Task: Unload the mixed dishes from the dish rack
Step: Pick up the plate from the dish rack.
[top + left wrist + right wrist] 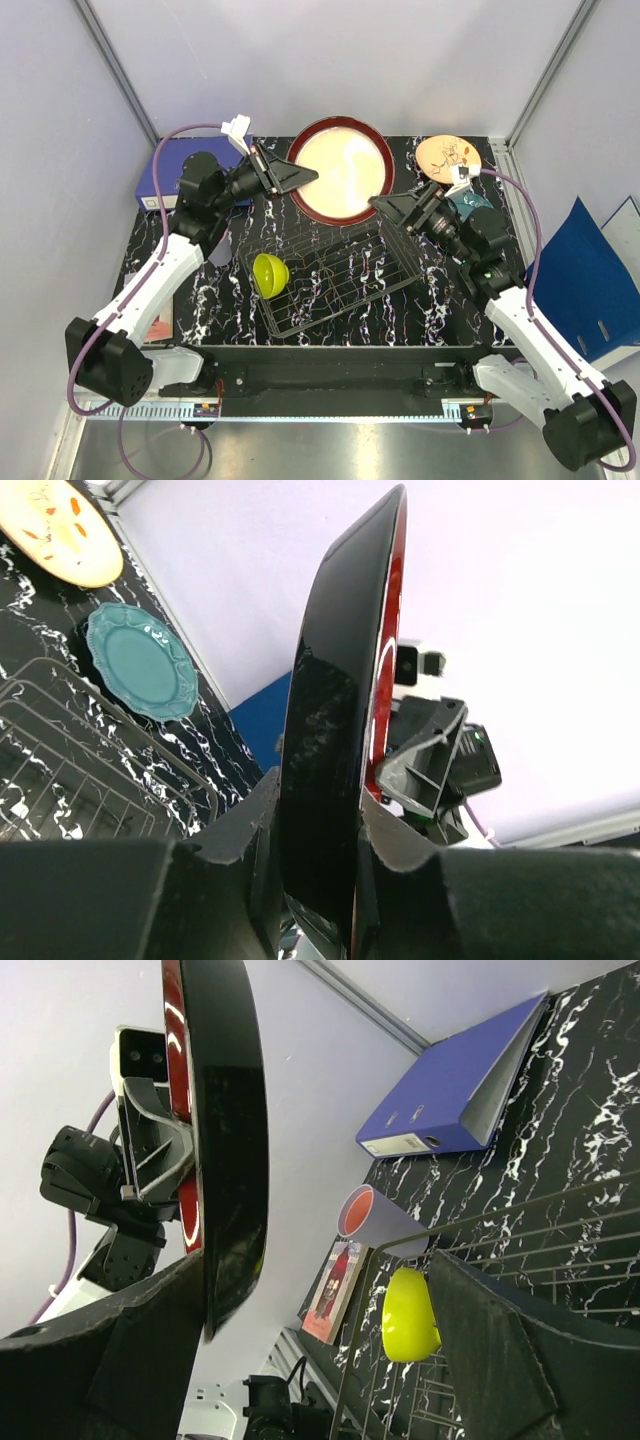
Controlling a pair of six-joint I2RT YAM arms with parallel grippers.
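The cream bowl with black outside and dark red rim (340,170) hangs above the far side of the wire dish rack (330,275), its inside facing up. My left gripper (300,177) is shut on the bowl's left rim (340,680). At the bowl's right rim my right gripper (380,203) is open, with the bowl's edge (225,1140) just inside one finger. The small yellow-green bowl (270,275) lies in the rack's left end. On the table are the upright lavender cup (375,1222), the teal plate (140,660) and the salmon-pink plate (447,155).
A blue ring binder (170,170) lies at the table's back left. A second blue binder (590,270) stands off the table to the right. A small book (335,1290) lies near the front left, under my left arm. Grey walls close the back and sides.
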